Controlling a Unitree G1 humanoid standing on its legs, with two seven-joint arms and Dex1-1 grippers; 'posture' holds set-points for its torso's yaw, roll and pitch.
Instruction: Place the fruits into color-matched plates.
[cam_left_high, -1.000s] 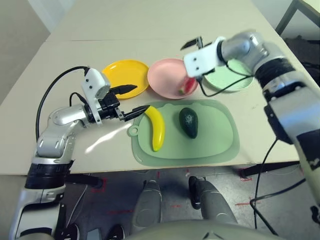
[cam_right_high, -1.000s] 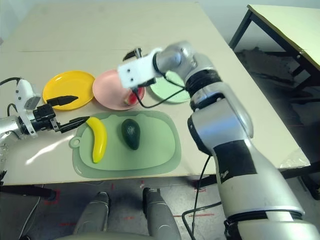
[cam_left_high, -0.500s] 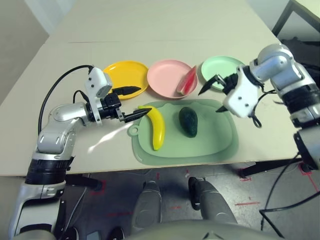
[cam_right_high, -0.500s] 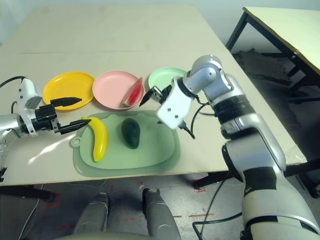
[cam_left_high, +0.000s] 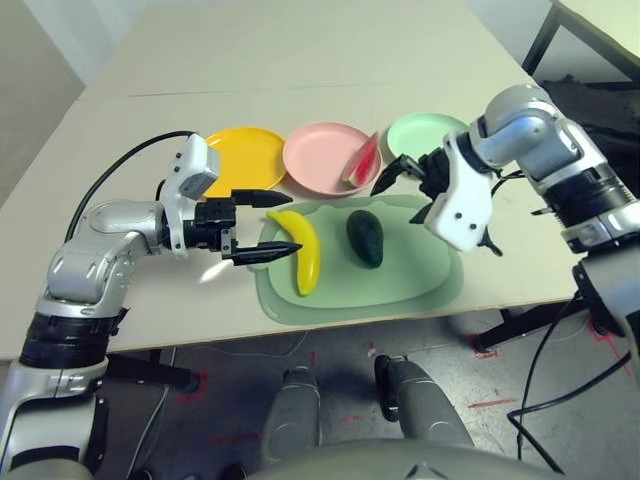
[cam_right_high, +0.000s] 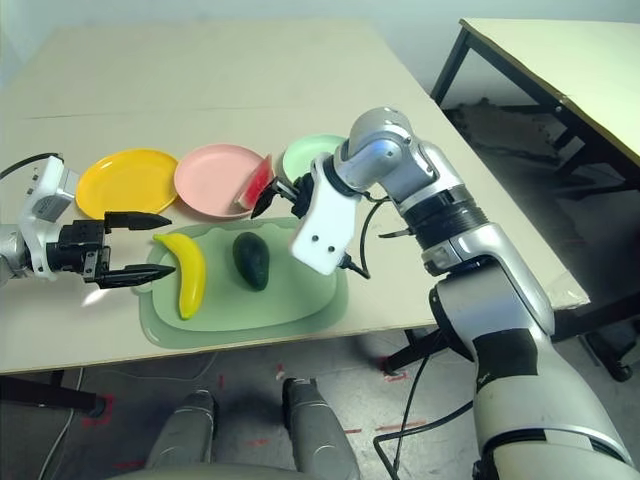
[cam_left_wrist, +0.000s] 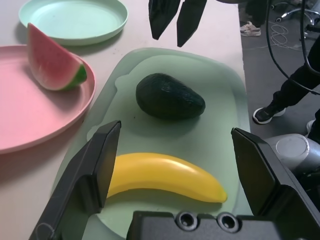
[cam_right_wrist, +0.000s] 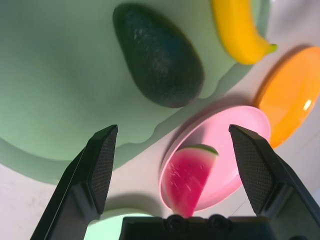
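On the pale green mat (cam_left_high: 410, 285) lie a yellow banana (cam_left_high: 301, 252) and a dark green avocado (cam_left_high: 365, 237). Behind the mat stand the yellow plate (cam_left_high: 243, 157), the pink plate (cam_left_high: 320, 158) and the mint plate (cam_left_high: 425, 132). A watermelon wedge (cam_left_high: 363, 162) leans in the pink plate at its right rim. My left gripper (cam_left_high: 280, 223) is open, its fingers either side of the banana's (cam_left_wrist: 165, 177) stem end. My right gripper (cam_left_high: 400, 200) is open above the mat's far edge, just right of the avocado (cam_right_wrist: 160, 62), holding nothing.
The mat has a loop handle at its left corner and reaches close to the table's front edge (cam_left_high: 300, 335). A black cable (cam_left_high: 120, 170) trails from my left wrist. Another table (cam_right_high: 560, 60) stands off to the right.
My right gripper swung away from above the pink plate, out right, then back to the mat beside the avocado. My left gripper moved back and right to straddle the banana's end. The camera shifted.
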